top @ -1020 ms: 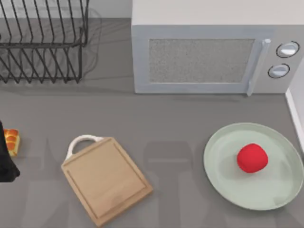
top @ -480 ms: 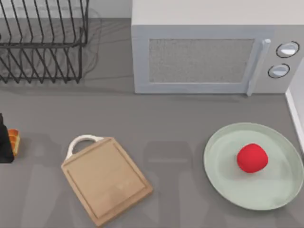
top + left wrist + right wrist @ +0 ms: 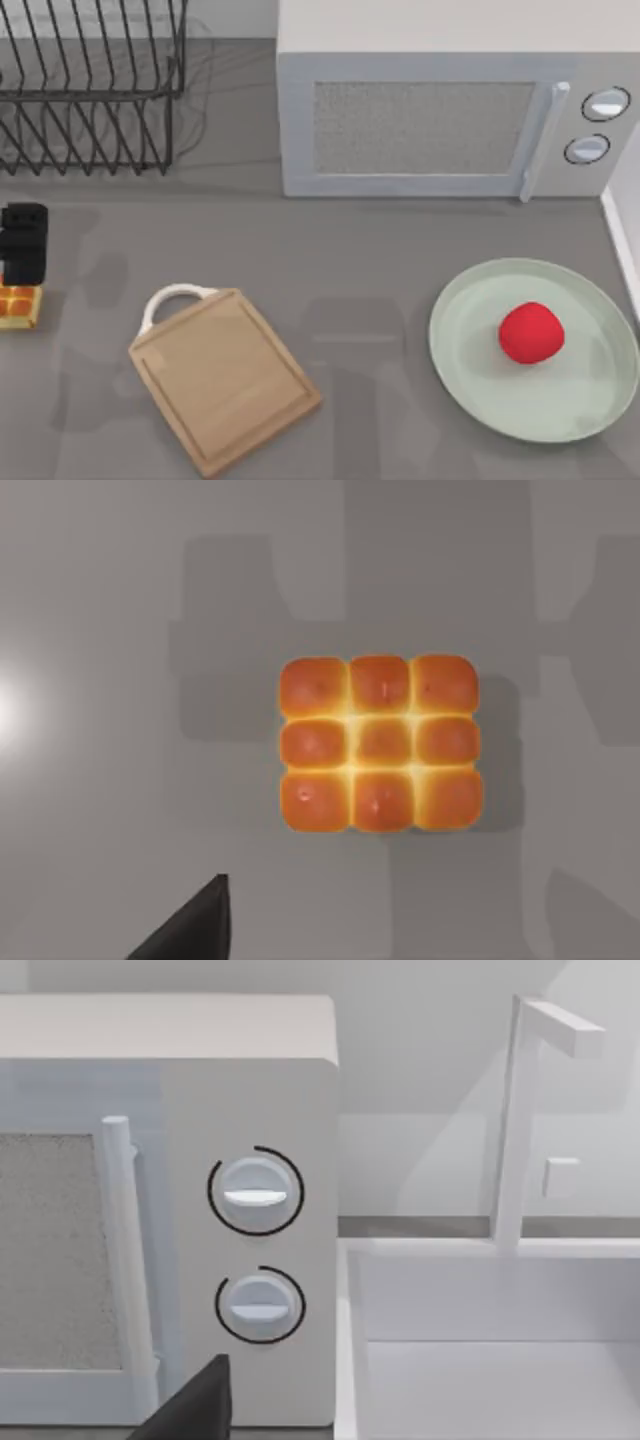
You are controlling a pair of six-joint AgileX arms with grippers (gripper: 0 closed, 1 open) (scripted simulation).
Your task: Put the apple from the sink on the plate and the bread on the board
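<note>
**Left arm pulls back from the bread**

The left gripper (image 3: 22, 243), a second ago at the counter's left edge level with the board's (image 3: 222, 378) handle, now sits farther up that edge, toward the dish rack (image 3: 90, 85). The bread (image 3: 18, 306), half hidden behind the gripper before, now lies in plain sight on the counter (image 3: 340, 270), left of the board's handle end and in the same place as it was.

Even, bright overhead lighting. Soft blocky shadows lie on the bench (image 3: 380, 270); a pale glare spot marks it in the left wrist view. Focus sharp throughout.
</note>
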